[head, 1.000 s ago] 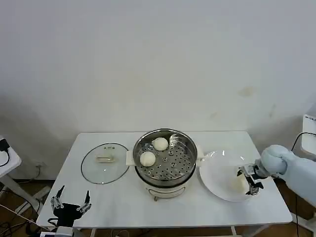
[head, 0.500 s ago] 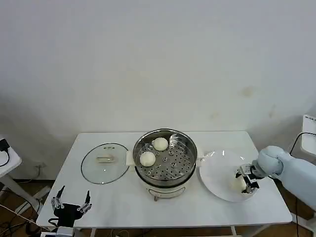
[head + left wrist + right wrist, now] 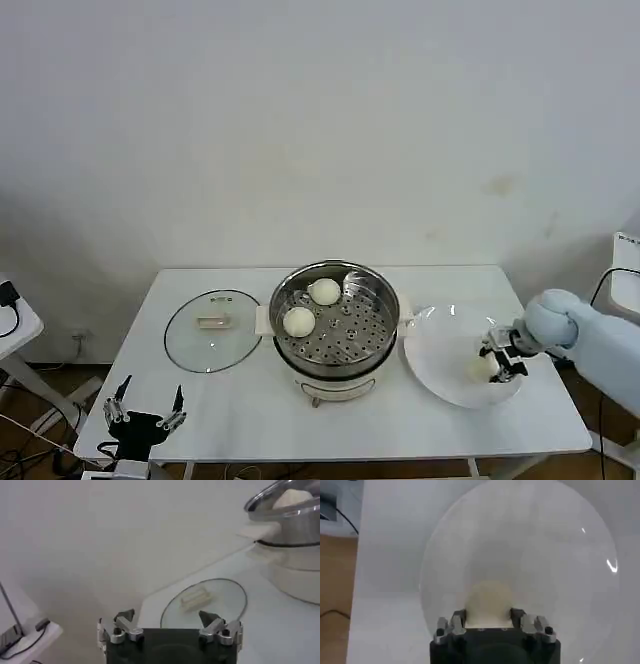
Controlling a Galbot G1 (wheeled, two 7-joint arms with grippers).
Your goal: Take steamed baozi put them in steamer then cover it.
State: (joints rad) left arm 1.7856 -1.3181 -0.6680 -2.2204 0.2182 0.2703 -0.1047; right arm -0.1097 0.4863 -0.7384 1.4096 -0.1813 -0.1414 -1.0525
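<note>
Right now the right hand (image 3: 497, 366) sits at about 3 o'clock from the steamer (image 3: 335, 325), low over the white plate (image 3: 440, 345), with its fingers closed around a baozi (image 3: 488, 600); the right wrist view shows the pale bun pinched between the two pads, on the plate or just above it. Two more baozi (image 3: 299, 321) lie on the perforated tray inside the steamer, toward its 10 and 12 o'clock side. The cover (image 3: 212, 328) lies flat on the tabletop (image 3: 400, 425) at 9 o'clock from the pot, handle up, just beside it.

The left hand (image 3: 145, 414) waits with fingers spread apart at the tabletop's near-left corner, well clear of the cover.

A steamed bun is likely light, soft and springy, with a smooth skin that can dent or tear. It wants a gentle hold across its widest part, with the pads low on the sides. The glass cover is stiffer, probably heavier and breakable; its central cream handle is the sensible place to grip.
</note>
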